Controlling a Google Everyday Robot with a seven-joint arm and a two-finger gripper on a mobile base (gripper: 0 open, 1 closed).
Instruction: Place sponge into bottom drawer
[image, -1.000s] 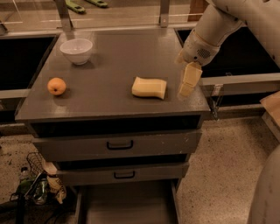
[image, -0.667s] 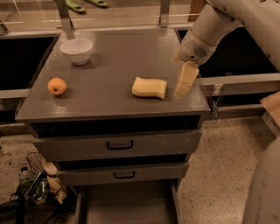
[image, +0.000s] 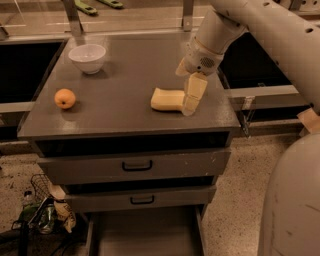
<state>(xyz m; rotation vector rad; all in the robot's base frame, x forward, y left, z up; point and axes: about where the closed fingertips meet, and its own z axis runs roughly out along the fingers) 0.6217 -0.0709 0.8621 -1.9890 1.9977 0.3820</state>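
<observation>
So the sponge (image: 167, 99) sits on the grey surface (image: 125, 85), well right of the orange (image: 65, 98) and the white bowl (image: 87, 57). The pincer (image: 190, 104) points down at the sponge's right end, and it's wide apart. The bottom drawer (image: 145, 234) is pulled out down below.

The sponge (image: 166, 99) was a pale yellow, soft block with wavy edges, lying flat on top of the cabinet (image: 125, 75), toward its right front corner. My gripper (image: 189, 107) hung at the sponge's right end, over that same top. The bottom drawer (image: 145, 235), a wide shallow grey tray, stood pulled open at the cabinet's foot.
</observation>
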